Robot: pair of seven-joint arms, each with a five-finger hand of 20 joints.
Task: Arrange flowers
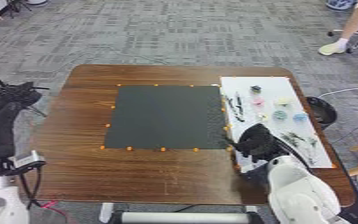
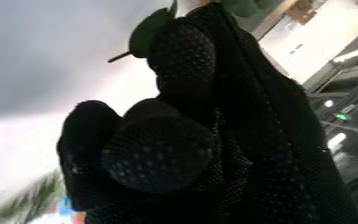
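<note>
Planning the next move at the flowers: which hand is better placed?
Right, probably: the right hand is over the white sheet, near the flowers; the left hand is left of the table.

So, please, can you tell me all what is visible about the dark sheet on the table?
The dark sheet is matte, nearly black and roughly square, like card or thin mat. It lies flat on the brown table, with small orange markers spaced around its border. Its right edge runs along the white sheet, and near that side the surface looks speckled. The right hand is close to its near right corner; I cannot tell whether they touch.
</note>
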